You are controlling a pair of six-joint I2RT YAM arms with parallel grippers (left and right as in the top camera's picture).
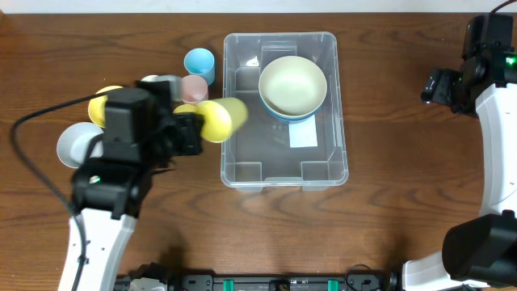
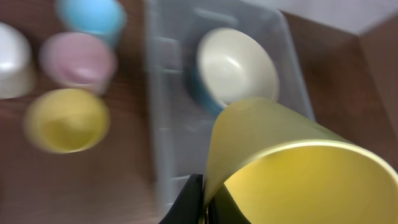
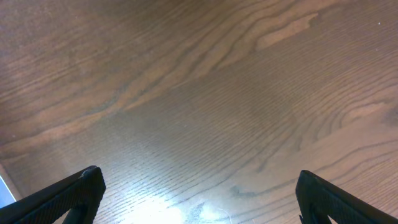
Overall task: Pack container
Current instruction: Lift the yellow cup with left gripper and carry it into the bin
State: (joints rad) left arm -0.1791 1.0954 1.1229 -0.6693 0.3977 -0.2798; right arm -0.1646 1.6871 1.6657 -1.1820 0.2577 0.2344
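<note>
The clear container [image 1: 326, 158] lies at the table's middle, with a cream bowl [image 1: 292, 83] that has a blue outside in its far half and a white label [image 1: 303, 136] on its base. My left gripper [image 1: 200, 128] is shut on the rim of a yellow cup [image 1: 223, 119], held on its side above the container's left wall. In the left wrist view the fingers [image 2: 194, 200] pinch the yellow cup [image 2: 298, 168] wall, and the container [image 2: 163, 99] and bowl [image 2: 239, 65] lie beyond. My right gripper [image 3: 199, 190] stands open over bare wood at the far right [image 1: 440, 85].
Left of the container stand a blue cup [image 1: 199, 63], a pink cup [image 1: 194, 86], a second yellow cup [image 2: 67, 119], and a white cup [image 2: 12, 59]. A yellow bowl [image 1: 103, 103] and a white bowl [image 1: 77, 144] sit partly under my left arm.
</note>
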